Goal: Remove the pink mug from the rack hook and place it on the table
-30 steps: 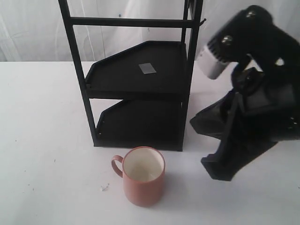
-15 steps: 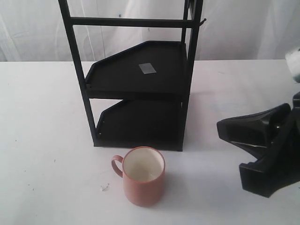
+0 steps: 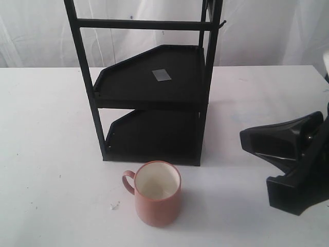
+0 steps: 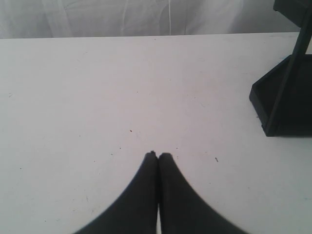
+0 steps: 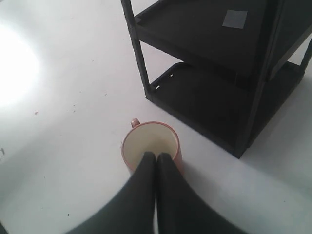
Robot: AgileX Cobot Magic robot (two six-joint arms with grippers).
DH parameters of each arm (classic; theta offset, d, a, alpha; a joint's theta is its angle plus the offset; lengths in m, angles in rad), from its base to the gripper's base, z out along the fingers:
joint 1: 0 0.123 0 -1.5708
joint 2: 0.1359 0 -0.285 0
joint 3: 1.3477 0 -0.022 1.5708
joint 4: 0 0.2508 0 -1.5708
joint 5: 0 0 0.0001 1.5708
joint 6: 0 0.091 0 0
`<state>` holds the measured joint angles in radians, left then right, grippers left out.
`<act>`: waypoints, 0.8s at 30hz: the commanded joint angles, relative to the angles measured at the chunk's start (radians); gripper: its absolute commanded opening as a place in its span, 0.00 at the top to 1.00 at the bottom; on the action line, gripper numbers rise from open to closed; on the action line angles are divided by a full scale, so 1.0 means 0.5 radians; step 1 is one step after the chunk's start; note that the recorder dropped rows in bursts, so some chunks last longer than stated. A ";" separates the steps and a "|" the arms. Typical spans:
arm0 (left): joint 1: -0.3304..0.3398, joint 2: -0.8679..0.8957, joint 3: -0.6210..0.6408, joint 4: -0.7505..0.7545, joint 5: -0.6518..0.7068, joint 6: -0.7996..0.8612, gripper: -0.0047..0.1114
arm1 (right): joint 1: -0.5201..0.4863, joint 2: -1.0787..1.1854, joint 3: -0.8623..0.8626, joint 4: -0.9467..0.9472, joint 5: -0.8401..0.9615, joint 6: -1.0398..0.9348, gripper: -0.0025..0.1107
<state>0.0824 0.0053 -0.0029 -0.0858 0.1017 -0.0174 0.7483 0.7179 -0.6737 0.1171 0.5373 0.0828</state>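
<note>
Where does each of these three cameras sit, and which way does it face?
Exterior view: off the arms, looking down at rack and pink mug; right arm at edge.
Left wrist view: over the shut left claw, facing the table.
Right wrist view: over the shut right claw, facing the pink mug.
Shared: all three show the rack.

A white cloth point(image 3: 41, 36) hangs behind the scene as a backdrop, falling in soft vertical folds and creases and closing off whatever wall lies behind it. In front of it spreads the table point(image 3: 46, 154), wide, flat and white, marked with a few small dark specks. The light is soft and even, with faint shadows, save for one bright glare patch point(image 5: 12, 68) on the tabletop in the right wrist view.
</note>
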 commanded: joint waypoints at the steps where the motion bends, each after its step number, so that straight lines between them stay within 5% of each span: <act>1: -0.004 -0.011 0.006 -0.019 -0.007 -0.003 0.96 | 0.001 -0.034 0.018 -0.014 -0.080 -0.022 0.98; 12: -0.004 -0.011 0.006 -0.019 -0.007 -0.003 0.96 | -0.330 -0.249 0.116 0.143 -0.364 -0.308 0.98; 24: -0.004 -0.011 0.006 -0.019 -0.007 -0.003 0.96 | -0.957 -0.781 0.469 0.433 -0.275 -0.691 0.98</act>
<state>0.0824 0.0053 -0.0029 -0.0858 0.1017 -0.0174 0.3260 0.3809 -0.4775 0.3230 0.3914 -0.2322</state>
